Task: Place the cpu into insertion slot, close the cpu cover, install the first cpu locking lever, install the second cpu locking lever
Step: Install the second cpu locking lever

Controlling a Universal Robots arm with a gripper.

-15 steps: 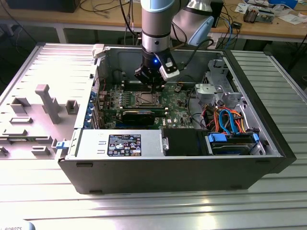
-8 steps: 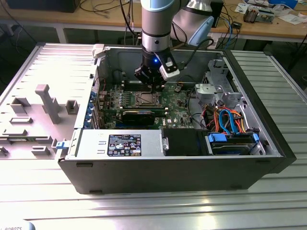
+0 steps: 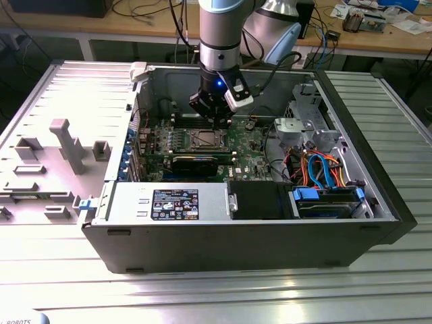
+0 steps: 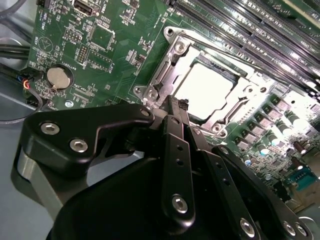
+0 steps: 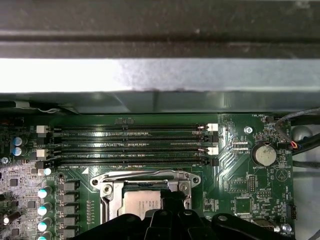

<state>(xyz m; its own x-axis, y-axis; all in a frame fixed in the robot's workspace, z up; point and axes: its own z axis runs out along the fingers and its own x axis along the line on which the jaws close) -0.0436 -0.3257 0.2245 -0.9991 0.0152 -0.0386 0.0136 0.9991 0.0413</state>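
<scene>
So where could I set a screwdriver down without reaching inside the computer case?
The ribbed metal table in front of the case is bare, as is its strip at the exterior view's right. Inside is crowded: board, cables, gripper.

Hand [image 4: 175, 107]: matt black metal, shiny steel screws. Chip [image 4: 202, 90]: smooth silver-grey metal top, glaring bright. Cover [image 4: 172, 67]: dull silver stamped metal frame. Socket [image 3: 204, 140] rim metal. Circuit board [image 4: 115, 55]: glossy green. Memory slots [image 5: 135, 145]: black plastic, white clips. Computer case [image 3: 223, 239]: grey sheet metal, matt. Desk [image 3: 61, 101]: ribbed brushed aluminium. Cables [image 3: 324, 169]: orange and blue plastic.
</scene>
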